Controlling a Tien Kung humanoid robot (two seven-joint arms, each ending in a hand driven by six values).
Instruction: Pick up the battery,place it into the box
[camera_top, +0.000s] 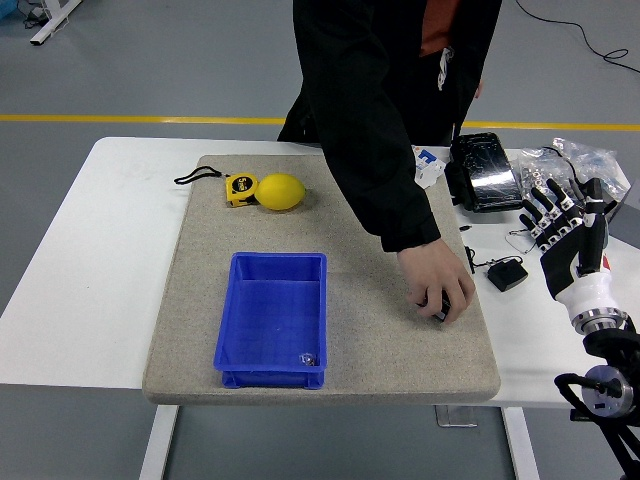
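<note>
Robot's right hand (562, 225) hovers with fingers spread and empty at frame right; a person's hand (437, 289) covers the battery (439, 308) on the mat, right of the box (272, 318). You wait, then reach left.

Lab or workshop, grey floor (150, 70), yellow floor line (120, 119)

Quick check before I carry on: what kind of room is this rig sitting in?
Probably a lab or workshop floor, not a home: grey concrete-like floor with a yellow line, a white table topped by a grey mat, loose cables and electrical parts by the robot's right hand.
</note>
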